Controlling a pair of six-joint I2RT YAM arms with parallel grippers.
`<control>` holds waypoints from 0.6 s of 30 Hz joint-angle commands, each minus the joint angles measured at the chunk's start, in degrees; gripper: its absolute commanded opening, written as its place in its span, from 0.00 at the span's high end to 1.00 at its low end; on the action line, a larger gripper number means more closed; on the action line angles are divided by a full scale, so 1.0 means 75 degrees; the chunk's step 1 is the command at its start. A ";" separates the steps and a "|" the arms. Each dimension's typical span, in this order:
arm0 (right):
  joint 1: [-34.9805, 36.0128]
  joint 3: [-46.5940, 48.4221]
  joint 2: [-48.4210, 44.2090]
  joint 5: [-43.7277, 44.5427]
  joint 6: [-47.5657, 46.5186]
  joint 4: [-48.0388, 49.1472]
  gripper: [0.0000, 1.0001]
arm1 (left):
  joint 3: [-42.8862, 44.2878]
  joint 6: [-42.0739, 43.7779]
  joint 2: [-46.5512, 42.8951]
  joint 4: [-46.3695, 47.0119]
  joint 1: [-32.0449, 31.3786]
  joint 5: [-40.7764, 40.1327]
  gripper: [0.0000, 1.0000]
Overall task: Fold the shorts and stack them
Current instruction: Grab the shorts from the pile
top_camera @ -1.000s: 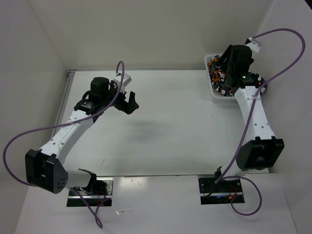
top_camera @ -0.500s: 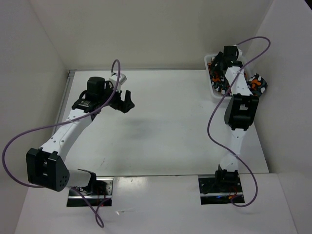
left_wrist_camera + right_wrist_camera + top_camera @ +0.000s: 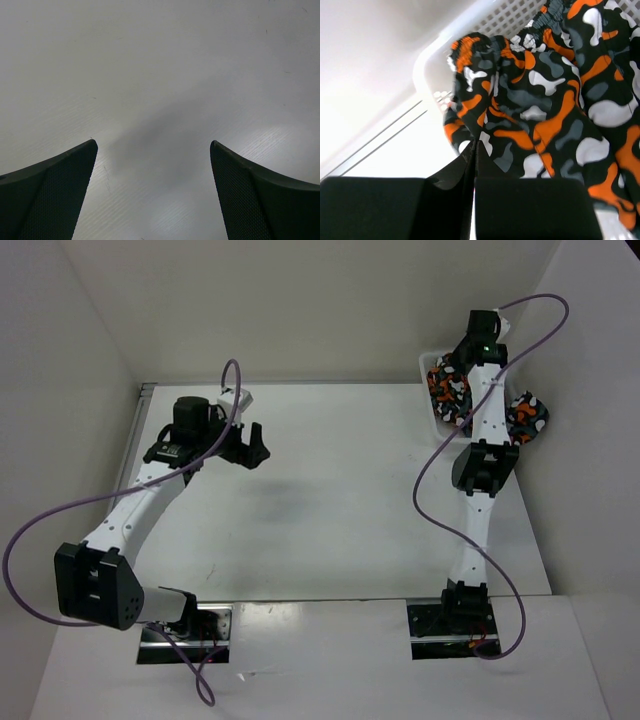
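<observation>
At the near edge of the table (image 3: 350,500), both arm bases sit where they sat a second ago, but the right arm (image 3: 478,510) has changed shape. Its elbow, then swung out low toward the right wall, now stands tucked in above its base, and the arm runs in a nearly straight line toward the far right corner. Its purple cable (image 3: 430,470) has swung across with it and now loops on its left side.

Farther in on the left, the left gripper (image 3: 252,445) hovers over bare tabletop, its jaws spread wide and holding nothing. It has drifted slightly left since the earlier frame, and its shadow lies faint on the white surface below.

In the far right corner, the right gripper (image 3: 473,145) is at the white mesh basket (image 3: 505,20), its two fingers clenched together on a fold of the shorts (image 3: 540,115). The camouflage cloth, blotched orange, dark grey, black and white, bunches up from the fingertips with its gathered waistband toward the basket wall. A second ago the wrist covered most of the basket; from above, the cloth now shows in the basket on the arm's left, and more of the same print lies just to its right, near the right wall.
</observation>
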 commanded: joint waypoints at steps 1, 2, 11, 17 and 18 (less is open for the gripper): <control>0.0252 0.0464 -0.1279 0.0189 -0.0137 -0.0484 1.00 | 0.0258 0.0031 -0.0325 0.0194 0.0097 0.0082 0.00; 0.0321 0.0348 -0.1606 0.0189 -0.0218 -0.0485 1.00 | 0.0258 0.0031 -0.0522 0.0194 0.0097 0.0082 0.00; 0.0719 -0.0274 -0.3458 0.0459 -0.0535 -0.0885 1.00 | 0.0106 0.0031 -0.0794 0.0416 0.0097 0.0246 0.00; 0.2183 -0.0287 -0.5029 0.0540 -0.1062 -0.0532 1.00 | 0.0304 0.0031 -0.0876 0.0150 0.0166 -0.0397 0.00; 0.2730 -0.0286 -0.5321 0.0541 -0.1063 -0.0648 1.00 | 0.0374 0.0031 -0.0946 0.0148 0.0167 -0.0538 0.00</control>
